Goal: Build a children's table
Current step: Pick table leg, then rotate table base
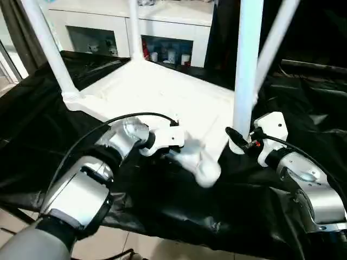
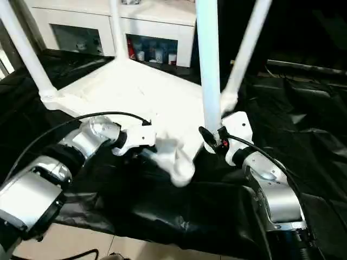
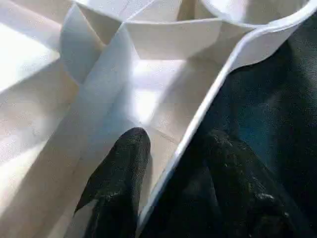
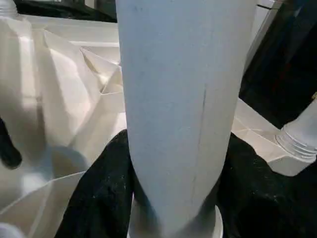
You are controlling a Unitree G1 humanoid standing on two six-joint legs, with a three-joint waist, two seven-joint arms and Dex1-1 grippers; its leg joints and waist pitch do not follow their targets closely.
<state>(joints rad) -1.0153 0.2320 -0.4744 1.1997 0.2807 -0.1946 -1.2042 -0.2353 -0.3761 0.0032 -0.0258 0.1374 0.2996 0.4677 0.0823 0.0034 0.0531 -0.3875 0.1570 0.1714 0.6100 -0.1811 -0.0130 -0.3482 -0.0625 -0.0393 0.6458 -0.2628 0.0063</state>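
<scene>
— Item one, right gripper [image 1: 236, 142]?
— Pinched on a leg [image 1: 246, 70] low on the tube; in the wrist view one black finger [image 4: 99, 198] lay on each side. That leg stood upright beside the right edge of the tabletop [image 1: 162, 92], its top cut off by the frame.

— Item two, left gripper [image 3: 171, 163]?
— Straddled the tabletop's thin near rim [image 3: 208, 99], one finger [image 3: 121, 163] inside the ribbed underside, the other outside over the black cloth [image 1: 173, 200]. The head views blurred this grip into a white smear.

— Tabletop position?
— Underside up on the cloth. Three more legs stood from three of its corners, tops all cropped.

— Background?
— White cabinet [image 1: 162, 32] behind, small items on its shelves too small to identify.
</scene>
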